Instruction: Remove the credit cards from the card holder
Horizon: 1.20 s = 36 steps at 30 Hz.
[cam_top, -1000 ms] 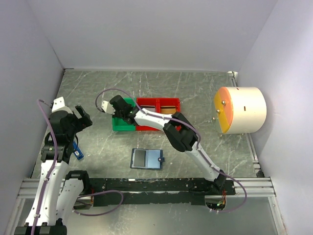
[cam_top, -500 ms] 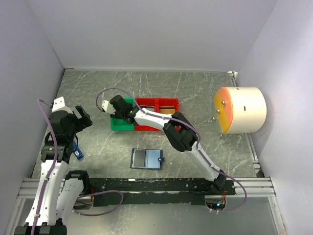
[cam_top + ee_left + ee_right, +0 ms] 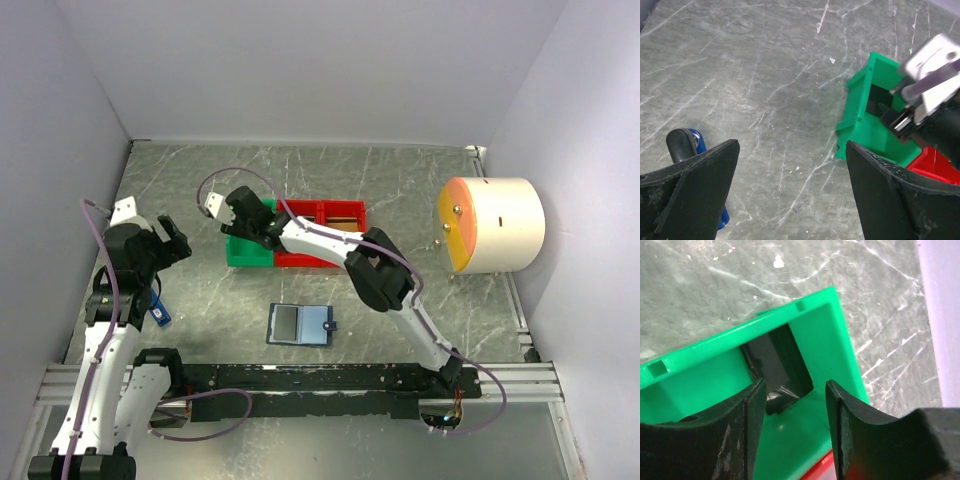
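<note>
The card holder (image 3: pixel 301 324) lies opened flat on the table in front of the bins, with no gripper near it. A dark credit card (image 3: pixel 777 365) lies inside the green bin (image 3: pixel 825 340), leaning into its far corner. My right gripper (image 3: pixel 795 405) hangs just above that bin (image 3: pixel 248 250) with its jaws apart and nothing between them; the card sits below and beyond the fingertips. A tan-brown card (image 3: pixel 345 226) shows in the right red bin. My left gripper (image 3: pixel 172 240) is at the left of the table, open wide and empty (image 3: pixel 792 195), above bare tabletop.
Two red bins (image 3: pixel 322 232) adjoin the green one. A white cylinder with an orange face (image 3: pixel 490 225) stands at the right. A small blue and black object lies on the table by the left arm. Walls close in the table on three sides.
The right gripper's jaws have opened over the green bin and the gripper has risen a little. The left arm has barely moved.
</note>
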Each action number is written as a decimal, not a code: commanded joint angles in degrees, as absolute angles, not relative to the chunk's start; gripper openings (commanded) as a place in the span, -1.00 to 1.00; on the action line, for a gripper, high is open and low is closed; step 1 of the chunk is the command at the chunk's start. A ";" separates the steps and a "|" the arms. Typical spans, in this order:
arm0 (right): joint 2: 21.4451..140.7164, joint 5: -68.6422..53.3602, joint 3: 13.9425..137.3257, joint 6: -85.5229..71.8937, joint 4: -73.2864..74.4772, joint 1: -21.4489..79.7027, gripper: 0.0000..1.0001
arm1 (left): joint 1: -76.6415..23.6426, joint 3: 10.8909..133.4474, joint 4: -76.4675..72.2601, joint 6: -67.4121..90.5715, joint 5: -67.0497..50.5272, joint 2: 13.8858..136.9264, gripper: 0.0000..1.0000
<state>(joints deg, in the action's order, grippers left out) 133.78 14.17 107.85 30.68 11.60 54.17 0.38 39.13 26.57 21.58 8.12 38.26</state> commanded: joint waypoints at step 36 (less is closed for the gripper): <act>87.84 -14.36 40.09 -60.72 -15.25 49.10 0.28 | 0.88 38.85 19.09 16.42 -18.38 50.40 0.88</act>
<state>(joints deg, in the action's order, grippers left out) 86.63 -14.20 40.77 -57.49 -15.05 46.78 0.40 38.48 22.96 18.39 -9.37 49.56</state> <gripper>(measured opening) 0.653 0.968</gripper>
